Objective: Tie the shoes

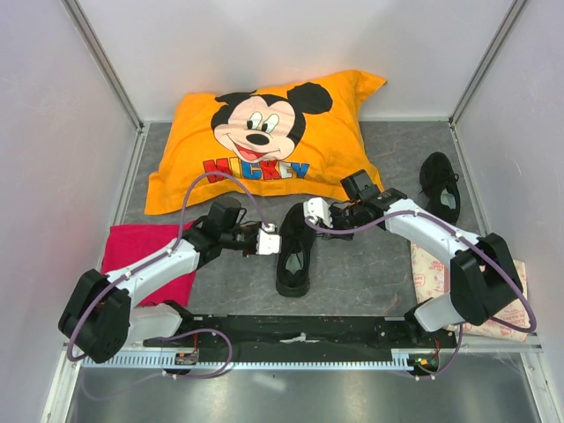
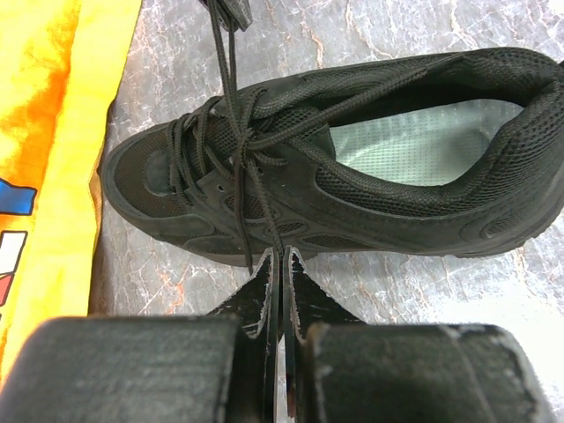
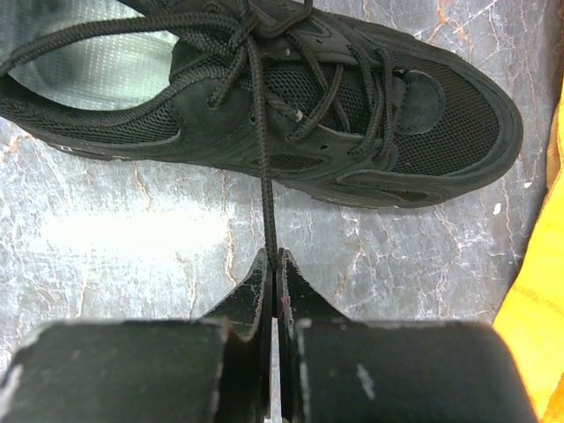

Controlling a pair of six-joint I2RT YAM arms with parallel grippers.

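Observation:
One black shoe (image 1: 295,251) lies mid-table with its toe toward the pillow; it also shows in the left wrist view (image 2: 370,185) and the right wrist view (image 3: 352,123). My left gripper (image 1: 271,240) sits at its left side, shut (image 2: 282,257) on a thin black lace (image 2: 262,216) that runs taut from the eyelets. My right gripper (image 1: 310,214) sits at its right side, shut (image 3: 274,256) on the other lace (image 3: 262,176), also pulled taut. The laces cross over the tongue. A second black shoe (image 1: 440,185) lies at the back right, apart from both grippers.
An orange Mickey Mouse pillow (image 1: 264,141) lies behind the shoe, its edge close to the toe (image 2: 53,176). A red cloth (image 1: 141,256) lies under the left arm. A pink patterned pack (image 1: 436,273) lies under the right arm. White walls enclose the table.

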